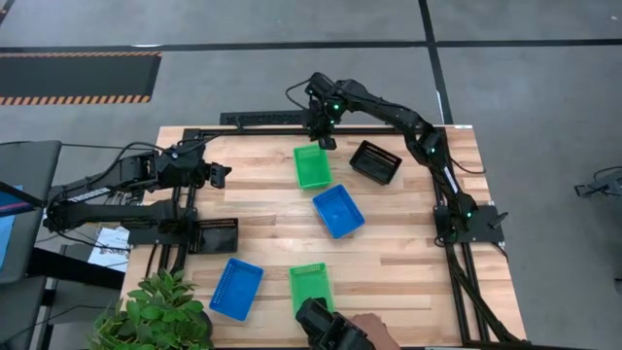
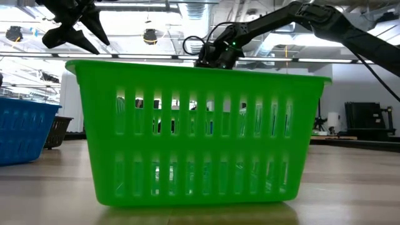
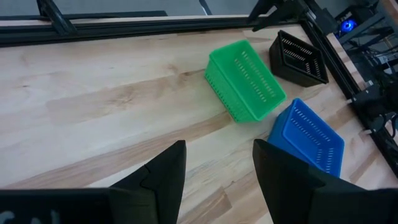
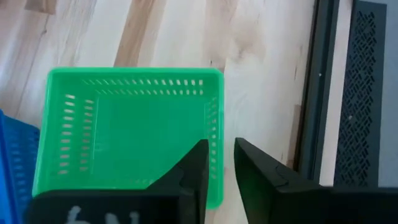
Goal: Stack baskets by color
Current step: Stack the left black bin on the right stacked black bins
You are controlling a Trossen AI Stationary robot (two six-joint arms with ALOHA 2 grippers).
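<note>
A green basket (image 1: 312, 166) stands on its base at the table's far middle, with a blue basket (image 1: 338, 211) just nearer and a black basket (image 1: 375, 161) to its right. My right gripper (image 4: 222, 171) is open over the green basket's far right corner. Nearer the front edge stand a second green basket (image 1: 311, 288), a blue basket (image 1: 236, 289) and, at the left, a black basket (image 1: 216, 235). My left gripper (image 3: 217, 180) hangs open above the table's left side, with nothing between its fingers. My right gripper comes slanting down from the far side at the green basket's wall rim (image 4: 217, 149) near its far right corner. Whether the inner finger touches the wall, I cannot tell. The basket rests flat on the table.
A person's hand (image 1: 371, 325) and a dark device (image 1: 326, 326) show at the front edge. A potted plant (image 1: 155, 313) stands at the front left corner. A dark metal frame (image 1: 262, 119) runs along the far edge. Bare wood lies between the two groups of baskets.
</note>
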